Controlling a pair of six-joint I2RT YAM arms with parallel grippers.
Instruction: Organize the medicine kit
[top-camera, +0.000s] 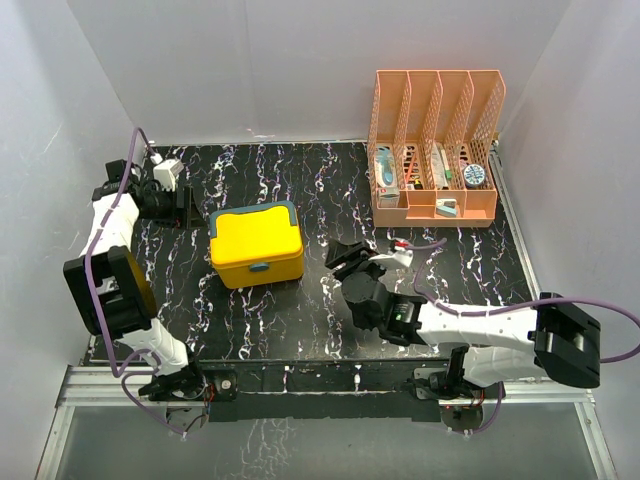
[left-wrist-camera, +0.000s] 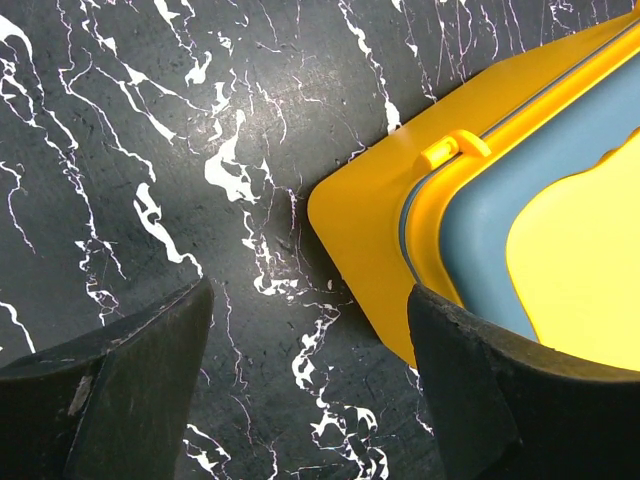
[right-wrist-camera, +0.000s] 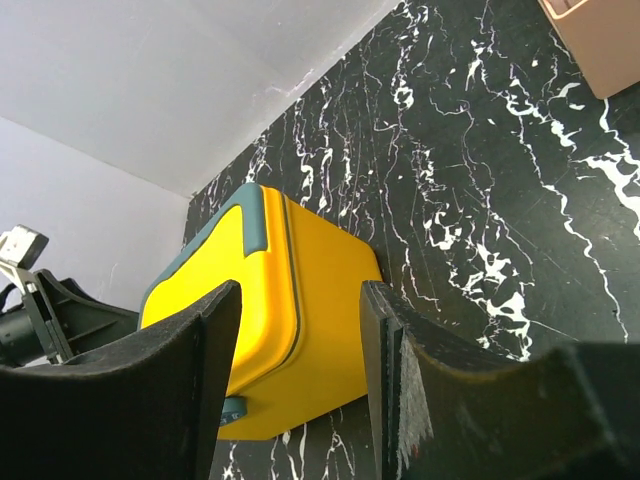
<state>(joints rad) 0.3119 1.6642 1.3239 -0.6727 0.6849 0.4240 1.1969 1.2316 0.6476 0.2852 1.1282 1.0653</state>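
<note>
The yellow plastic medicine box with a grey-blue lid rim (top-camera: 257, 244) sits shut on the black marbled table (top-camera: 300, 320), left of centre. The peach-coloured slotted desk organiser (top-camera: 436, 150) at the back right holds small packets and tubes. Whether the packing is ahead or finished, I cannot tell from this.

The right gripper (top-camera: 350, 262) hangs just right of the box, its fingers partly open and empty, aimed at the box's side. The left gripper (top-camera: 183, 208) waits by the box's back-left corner, wide open and also empty.

Any approach to the box should come squarely, since a push on one corner would likely swivel it. Open tabletop lies in front and between box and organiser; the white walls crowd the left arm.
</note>
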